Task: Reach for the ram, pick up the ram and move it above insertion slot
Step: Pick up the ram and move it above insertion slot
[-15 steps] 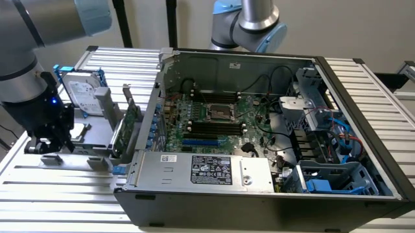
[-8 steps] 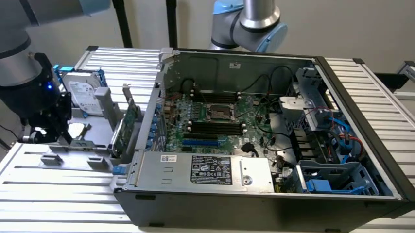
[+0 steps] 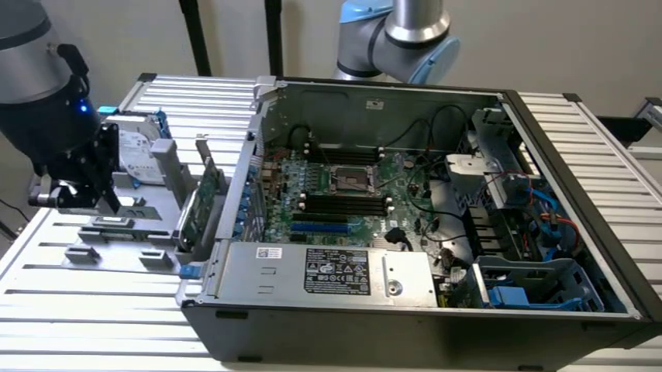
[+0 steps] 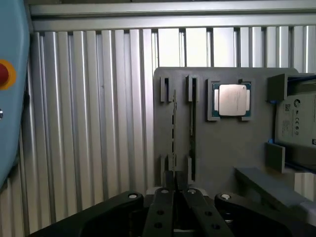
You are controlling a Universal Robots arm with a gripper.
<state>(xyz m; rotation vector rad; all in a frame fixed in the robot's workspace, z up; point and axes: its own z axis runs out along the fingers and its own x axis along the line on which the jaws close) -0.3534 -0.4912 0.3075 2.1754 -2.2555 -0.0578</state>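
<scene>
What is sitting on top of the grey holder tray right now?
On the grey holder tray, one thin stick stands edge-up in a slot, beside a processor chip; the ram is held above the tray in the gripper. The gripper covers the tray's near edge.

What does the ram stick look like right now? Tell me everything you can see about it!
The ram is a long, very thin stick seen edge-on, held on its edge above the grey holder tray. Small dark chips show in a row along it. The gripper holds it clear of the grey slotted posts. A slot below looks dark. The gripper sits at the ram's near end, fingers nearly together around it, pinching it.
</scene>
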